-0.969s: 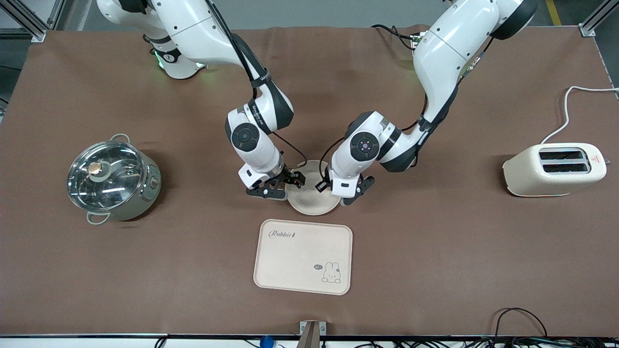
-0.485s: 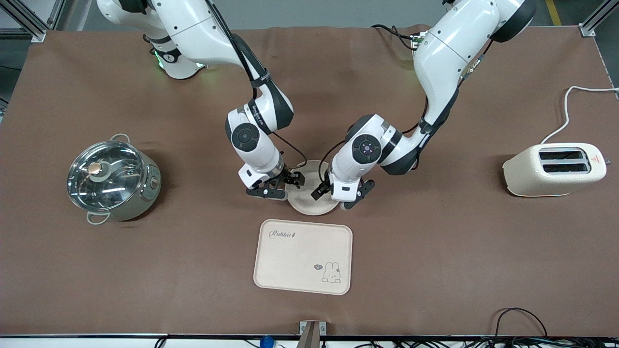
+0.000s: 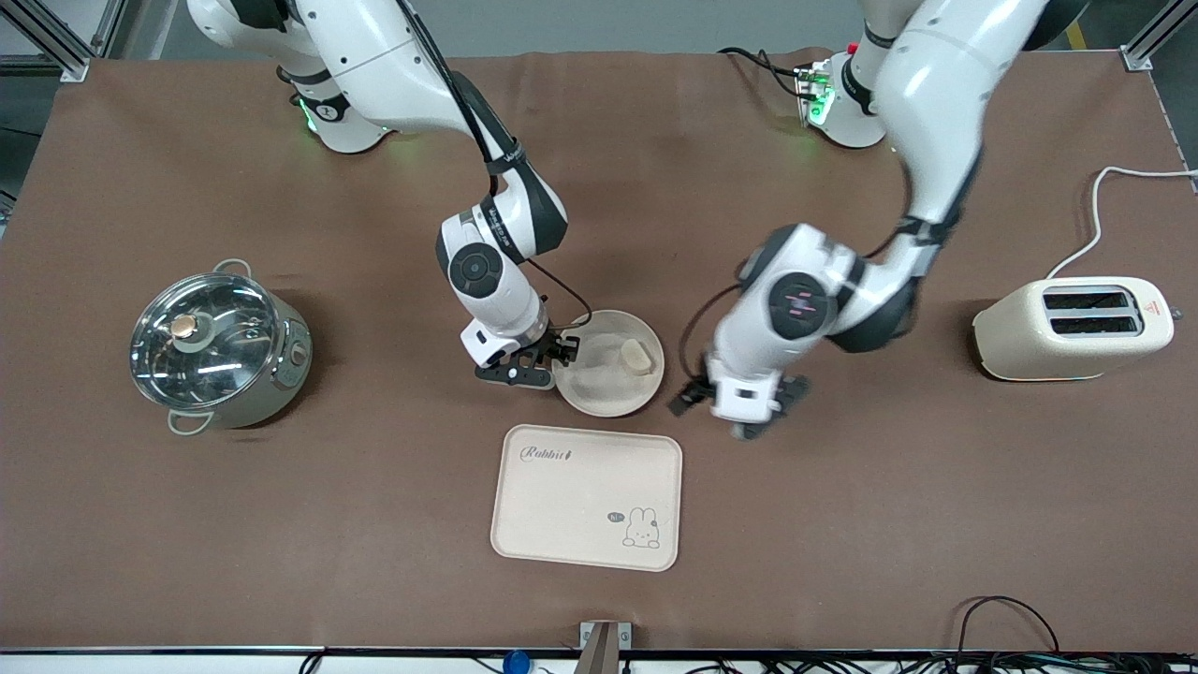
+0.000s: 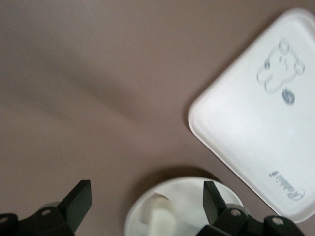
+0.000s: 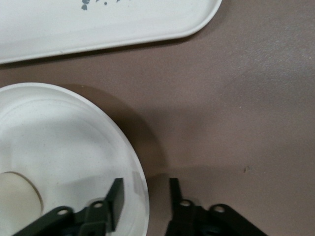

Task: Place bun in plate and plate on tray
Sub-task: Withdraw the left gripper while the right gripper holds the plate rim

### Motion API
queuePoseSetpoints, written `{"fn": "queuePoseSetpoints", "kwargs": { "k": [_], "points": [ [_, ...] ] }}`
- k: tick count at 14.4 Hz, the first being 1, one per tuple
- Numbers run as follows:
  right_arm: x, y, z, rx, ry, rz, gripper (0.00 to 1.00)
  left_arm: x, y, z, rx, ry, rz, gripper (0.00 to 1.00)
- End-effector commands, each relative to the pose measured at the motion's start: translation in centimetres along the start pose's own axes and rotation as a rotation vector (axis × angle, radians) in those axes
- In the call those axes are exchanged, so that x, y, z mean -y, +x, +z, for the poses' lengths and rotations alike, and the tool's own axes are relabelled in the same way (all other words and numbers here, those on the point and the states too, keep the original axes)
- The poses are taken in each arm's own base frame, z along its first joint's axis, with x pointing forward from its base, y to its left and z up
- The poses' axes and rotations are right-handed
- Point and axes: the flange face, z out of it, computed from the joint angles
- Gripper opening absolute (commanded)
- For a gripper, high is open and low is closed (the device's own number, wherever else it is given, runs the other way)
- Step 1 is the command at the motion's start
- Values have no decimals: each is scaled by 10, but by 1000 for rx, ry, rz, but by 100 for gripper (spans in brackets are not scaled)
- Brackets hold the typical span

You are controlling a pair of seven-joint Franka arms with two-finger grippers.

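Tray (image 3: pixel 587 497): flat on the table, nearer the front camera than the plate, just apart from it.
Plate (image 3: pixel 608 363): on the table between both arms, not yet on the tray.
Right gripper (image 3: pixel 554 360): fingers straddle the plate's rim at the right arm's end, about half open, still closing on it.
Left gripper (image 3: pixel 739 413): released, jaws wide, over bare table beside the plate.
Bun (image 3: pixel 637 355): lies in the plate.
Key relation: tray lies straight toward the camera from the plate; right arm is better placed.

Bun (image 3: pixel 636 355) in plate (image 3: pixel 594 398), tray (image 3: pixel 562 515) beside
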Motion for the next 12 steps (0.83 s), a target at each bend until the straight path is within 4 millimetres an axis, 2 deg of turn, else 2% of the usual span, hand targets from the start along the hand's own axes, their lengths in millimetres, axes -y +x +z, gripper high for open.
{"fn": "queuePoseSetpoints", "kwargs": {
  "k": [1,4,5,6,8,9,10,11,12],
  "points": [
    [1,-2,0,-6,7,5,0,42,56,-62,-12,66,101,100],
    [1,-1,-3,-8,10,6,0,94,109,-134,-23,99,219,100],
    [2,-2,-5,-4,12,6,0,111,118,-157,-38,110,255,100],
    [6,-2,-16,-6,23,10,0,129,127,-186,-67,117,299,100],
    [28,5,-62,-49,94,-7,0,149,121,-232,-94,132,392,100],
    [38,11,-76,-69,120,3,0,160,114,-257,-109,143,438,100],
    [44,19,-86,-91,139,19,0,169,105,-279,-120,149,483,100],
    [45,35,-84,-109,146,33,0,183,97,-304,-142,168,507,100],
    [37,57,-81,-126,148,56,0,197,88,-321,-144,186,540,100]
  ]
}}
